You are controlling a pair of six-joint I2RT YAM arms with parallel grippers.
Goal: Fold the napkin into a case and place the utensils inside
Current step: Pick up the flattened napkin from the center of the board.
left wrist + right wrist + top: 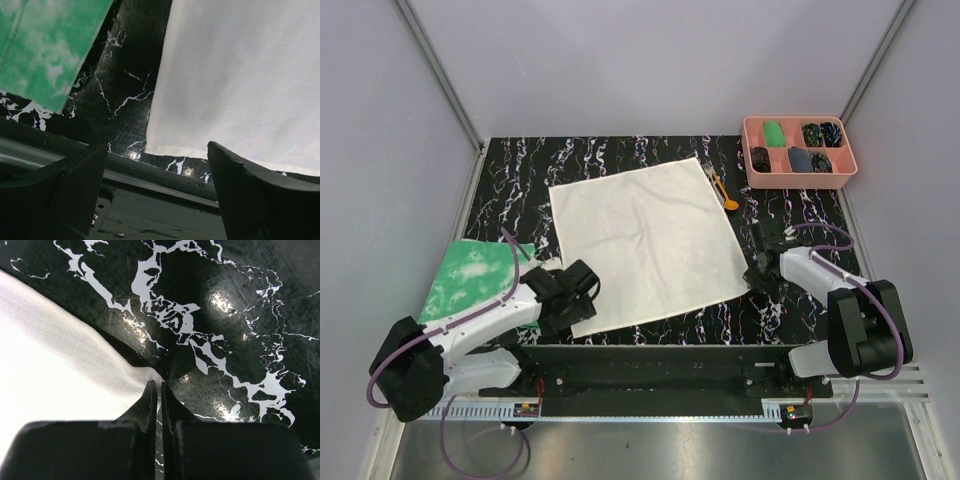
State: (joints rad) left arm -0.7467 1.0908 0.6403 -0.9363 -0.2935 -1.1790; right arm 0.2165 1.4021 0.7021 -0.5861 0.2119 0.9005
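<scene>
1. One napkin [645,245] is lying flat and unfolded on the black marbled worktop [515,165]. Being square, it is showing no long axis. It is sitting slightly turned, its far-right corner pointing toward the tray and its near-left corner pointing at the left arm.
2. The right tool [757,276] is sitting at the napkin's near-right corner. In its wrist view the two fingers [147,407] are pressing together, and the tip of that corner is rising off the worktop into them, so it is gripping the napkin.
3. The left tool [582,290] is sitting at the near-left corner with its fingers spread wide, gripping nothing. In its wrist view that corner is lying just ahead of the gap between them.
4. Two utensils [722,192] are lying on bare worktop just beside the napkin's far-right corner, their length running roughly along its right edge. They are too small to tell more.
5. One green-and-white cloth [470,275] is lying left of the napkin, apart from it and partly under the left arm.
6. One pink tray [798,120] is sitting at the far right, its compartments holding small green and dark pieces.
</scene>
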